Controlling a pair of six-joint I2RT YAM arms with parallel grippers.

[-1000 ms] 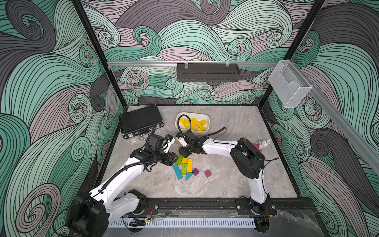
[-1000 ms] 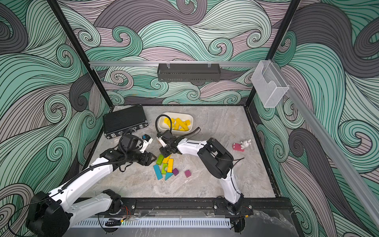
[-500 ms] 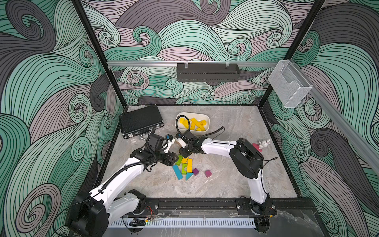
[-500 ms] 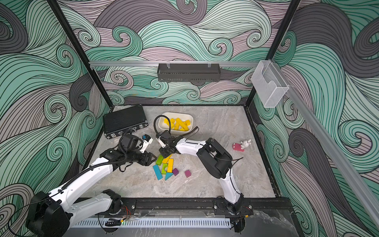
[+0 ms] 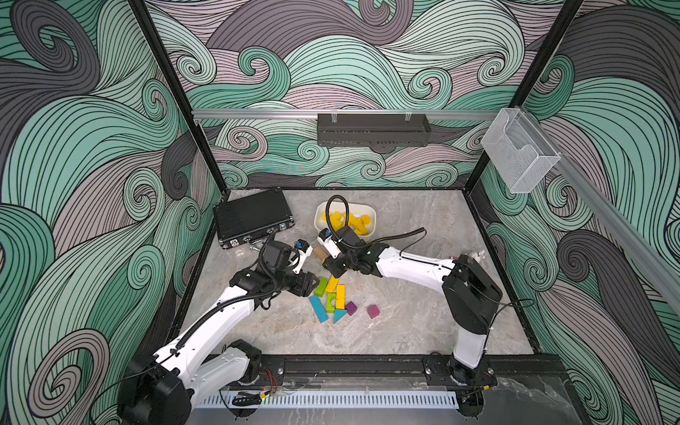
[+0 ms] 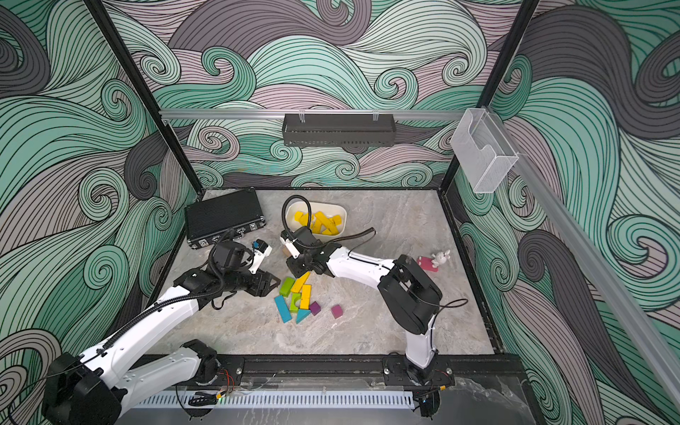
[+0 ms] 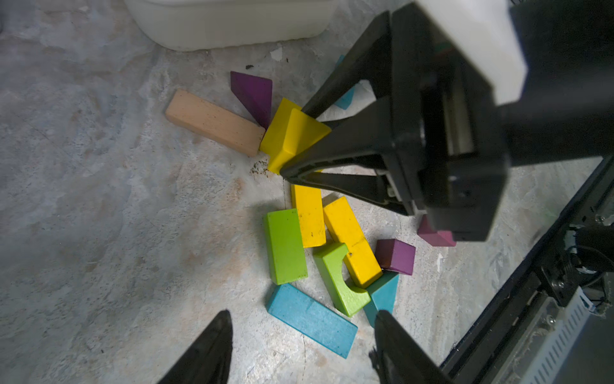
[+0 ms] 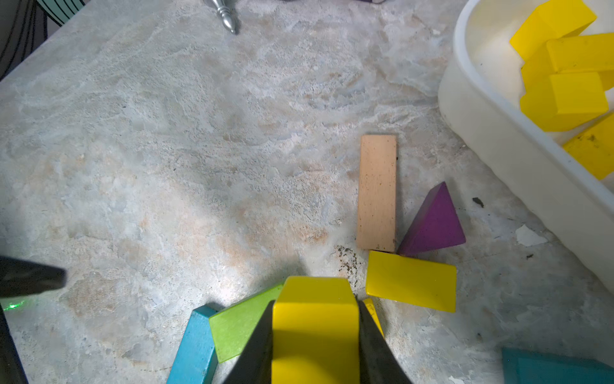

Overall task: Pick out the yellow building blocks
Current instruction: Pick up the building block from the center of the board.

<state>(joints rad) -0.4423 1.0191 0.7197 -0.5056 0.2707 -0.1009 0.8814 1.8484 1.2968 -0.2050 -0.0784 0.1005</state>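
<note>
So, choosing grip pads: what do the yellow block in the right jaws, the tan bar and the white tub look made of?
Held yellow block: likely wood, glossy paint; it shows a sheen.
Tan bar: bare wood, matte; faint grain and specks.
White tub: probably plastic, smooth, satin; rounded moulded rim.

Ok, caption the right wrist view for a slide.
Right gripper shut on a yellow block, near a white bin holding more yellow blocks.

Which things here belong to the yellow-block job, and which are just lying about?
Job: yellow block held by right gripper; two yellow bars; loose yellow block; yellow blocks in white tub.
Lying about: green blocks; blue bar; purple cube; tan bar; black case; pink toy.
</note>
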